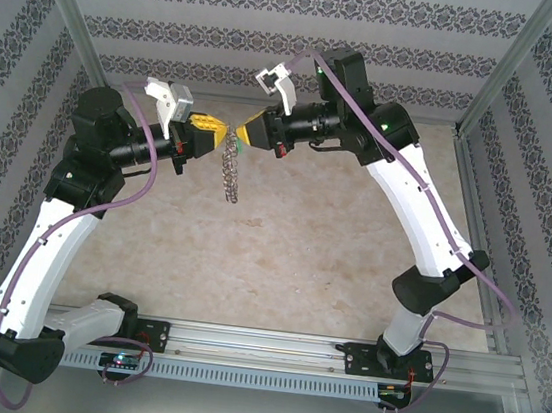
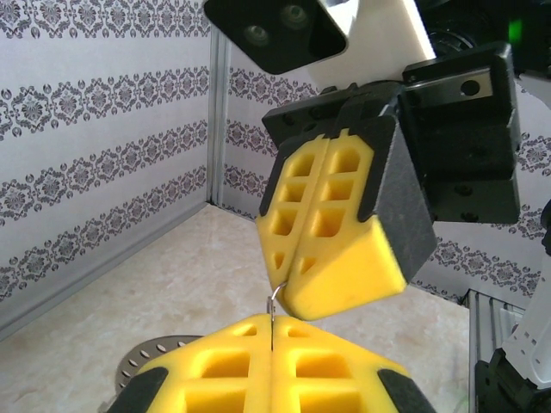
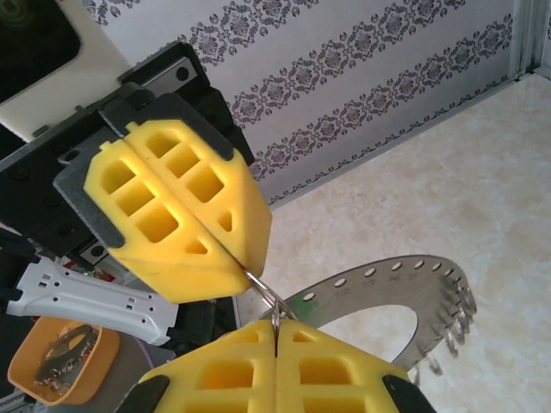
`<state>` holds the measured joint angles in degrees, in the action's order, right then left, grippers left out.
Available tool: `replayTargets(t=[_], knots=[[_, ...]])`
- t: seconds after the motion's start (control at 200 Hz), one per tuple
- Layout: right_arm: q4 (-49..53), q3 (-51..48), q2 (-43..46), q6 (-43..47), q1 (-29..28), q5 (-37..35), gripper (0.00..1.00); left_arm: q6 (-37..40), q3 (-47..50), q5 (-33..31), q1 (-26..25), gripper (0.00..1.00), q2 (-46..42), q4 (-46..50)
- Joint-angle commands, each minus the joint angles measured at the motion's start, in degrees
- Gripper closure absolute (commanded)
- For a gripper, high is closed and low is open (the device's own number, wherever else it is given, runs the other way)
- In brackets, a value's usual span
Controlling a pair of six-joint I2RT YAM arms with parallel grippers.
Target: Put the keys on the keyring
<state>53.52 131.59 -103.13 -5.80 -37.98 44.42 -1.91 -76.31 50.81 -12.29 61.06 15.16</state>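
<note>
Above the beige bench (image 1: 301,250) the yellow left claw (image 2: 272,340) and right claw (image 3: 275,340) meet tip to tip — both clamped on a thin silvery wire loop (image 3: 274,303). The large flat silver-grey metal keyring (image 3: 387,284) hangs just below them.

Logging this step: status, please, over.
Left gripper, right gripper shut, tip to tip, pinching thin wire loop. Keyring hangs below them. Nothing in the way.

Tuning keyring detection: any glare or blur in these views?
Top external: even light, no glare, keyring tiny and smeared. Right wrist: keyring sharp, mild sheen, holes readable. Left wrist: right gripper crisp, keyring edge dim and soft at bottom left.
</note>
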Motion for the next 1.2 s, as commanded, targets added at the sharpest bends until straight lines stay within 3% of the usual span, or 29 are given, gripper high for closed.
replayTargets(t=[0.0, 1.194], knots=[[0.55, 1.81, -0.88, -1.15, 0.89, -0.54, 1.0, 0.86, -1.84, 1.49, 0.0, 1.0, -0.81, -0.66], [3.25, 3.84, -4.75, -5.53, 2.16, 4.04, 1.0, 1.4, -1.82, 0.82, -0.06, 1.0, -0.77, -0.8]])
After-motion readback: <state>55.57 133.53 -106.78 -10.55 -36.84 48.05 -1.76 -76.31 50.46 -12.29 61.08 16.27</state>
